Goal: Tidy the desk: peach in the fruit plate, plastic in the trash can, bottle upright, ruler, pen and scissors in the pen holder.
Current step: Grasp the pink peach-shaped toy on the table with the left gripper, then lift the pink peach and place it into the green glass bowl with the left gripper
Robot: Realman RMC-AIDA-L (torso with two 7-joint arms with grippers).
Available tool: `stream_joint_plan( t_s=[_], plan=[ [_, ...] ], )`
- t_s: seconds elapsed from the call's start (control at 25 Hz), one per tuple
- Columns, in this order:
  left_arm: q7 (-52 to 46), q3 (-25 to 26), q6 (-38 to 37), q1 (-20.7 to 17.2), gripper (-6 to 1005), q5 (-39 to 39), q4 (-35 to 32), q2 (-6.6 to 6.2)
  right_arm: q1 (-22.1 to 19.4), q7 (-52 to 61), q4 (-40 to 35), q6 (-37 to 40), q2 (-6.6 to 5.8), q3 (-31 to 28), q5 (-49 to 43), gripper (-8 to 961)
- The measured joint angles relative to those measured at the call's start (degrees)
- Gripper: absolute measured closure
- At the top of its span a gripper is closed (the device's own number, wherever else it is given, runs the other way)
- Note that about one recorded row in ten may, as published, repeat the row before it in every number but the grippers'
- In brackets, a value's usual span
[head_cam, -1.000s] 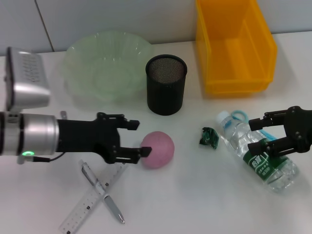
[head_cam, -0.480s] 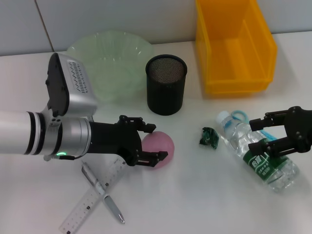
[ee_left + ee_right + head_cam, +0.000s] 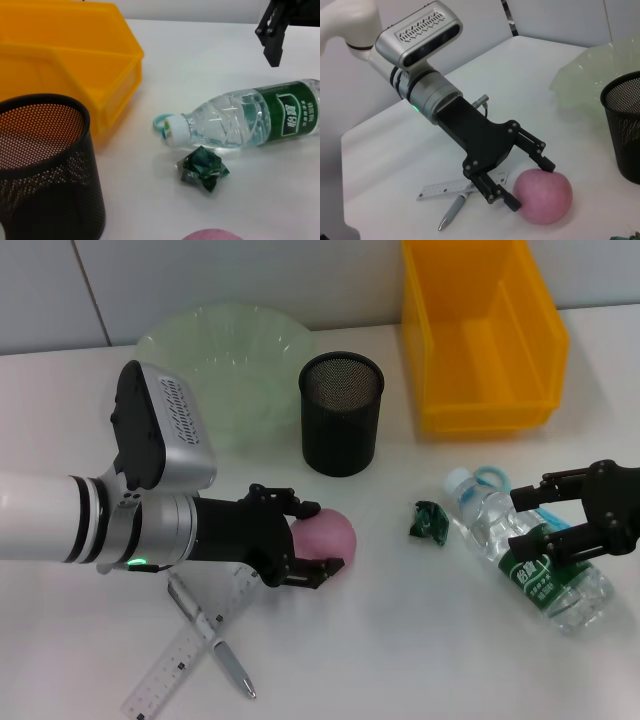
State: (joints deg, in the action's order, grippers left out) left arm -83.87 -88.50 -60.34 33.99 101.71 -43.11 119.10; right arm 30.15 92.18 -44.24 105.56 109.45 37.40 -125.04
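I am easing the open left hand (image 3: 312, 538) around the peach (image 3: 325, 537) lying on the counter (image 3: 400, 640) near the pen holder (image 3: 341, 412), and with its fingers barely straddling the round fruit, closing now risks squirting it away.

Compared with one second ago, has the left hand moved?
Yes. The left hand has advanced toward the black mesh pen holder side, and its open fingers now flank the pink peach, which has not shifted.
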Motion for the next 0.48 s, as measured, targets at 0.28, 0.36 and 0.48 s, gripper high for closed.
stream_joint_plan(
  t_s=[0.28,0.36,0.48],
  plan=[
    [-1.3,-0.3,2.9,-0.1,272,-0.6,-0.1,0.07,-0.4,0.2,0.0,0.0,-0.01,-0.3,0.0,151],
    [-2.0,-0.1,3.5,-0.3,281,-0.8,-0.2,0.08,-0.4,0.2,0.0,0.0,-0.01,-0.3,0.0,152],
    [-2.2,-0.1,3.5,-0.4,382,-1.0,-0.5,0.08,-0.4,0.2,0.0,0.1,-0.03,-0.4,0.0,154]
  ],
)
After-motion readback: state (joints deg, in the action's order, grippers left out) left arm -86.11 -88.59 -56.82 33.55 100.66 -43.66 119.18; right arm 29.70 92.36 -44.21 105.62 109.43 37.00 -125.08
